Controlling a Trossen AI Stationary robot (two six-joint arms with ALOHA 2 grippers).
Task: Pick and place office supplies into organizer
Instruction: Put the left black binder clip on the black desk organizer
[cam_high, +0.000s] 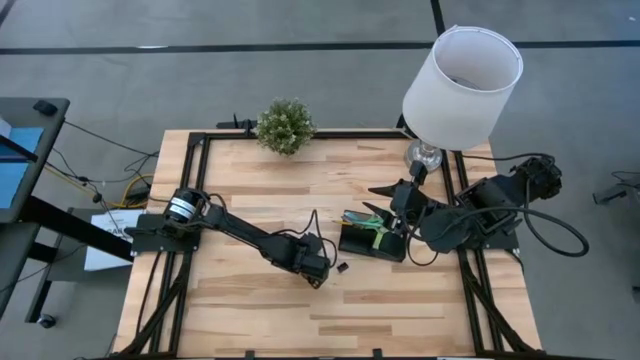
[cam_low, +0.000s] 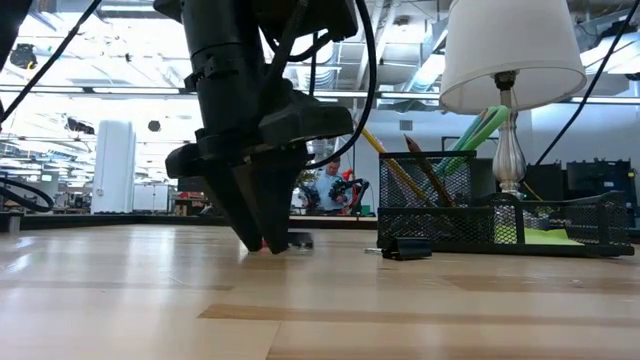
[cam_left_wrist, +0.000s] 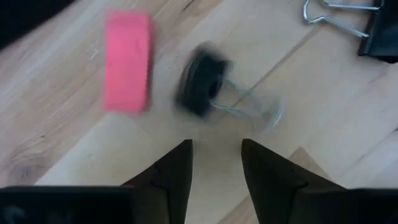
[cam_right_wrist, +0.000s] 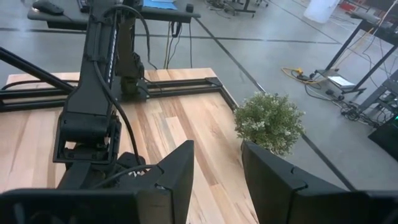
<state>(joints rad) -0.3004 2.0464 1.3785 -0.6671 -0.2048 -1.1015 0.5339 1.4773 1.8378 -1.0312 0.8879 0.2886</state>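
My left pincer (cam_high: 322, 278) points down at the middle of the worktop (cam_high: 250, 320), its two dark fingers (cam_left_wrist: 177, 171) set narrowly apart and holding nothing, tips close above the wood. Just past the fingertips lie a small black binder clip (cam_left_wrist: 202, 87), blurred, with its wire handles pointing right, and beside it a pink eraser (cam_left_wrist: 127, 61) lying flat on the boards. A second binder clip (cam_left_wrist: 373, 31) sits a little farther off, nearer the organizer (cam_high: 372, 240).

The organizer, a black mesh tray, stands right of centre on the worktop, well in from the near edge and near the right-hand rail. Its raised back section holds a yellow pencil (cam_low: 385, 160) and pens (cam_low: 475, 135) standing at a slant; a lime-green sticky-note pad (cam_low: 545, 237) lies in the low front part.

My right pincer (cam_high: 400, 205) hangs above the organizer, fingers slightly parted and empty. Behind it the white-shaded lamp (cam_high: 462, 85) crowds the far right corner, and a small potted plant (cam_high: 285, 125) stands at the middle of the far edge.

Open wood runs along the whole near edge and across the left half of the worktop. A person (cam_low: 325, 185) shows far back in the room.
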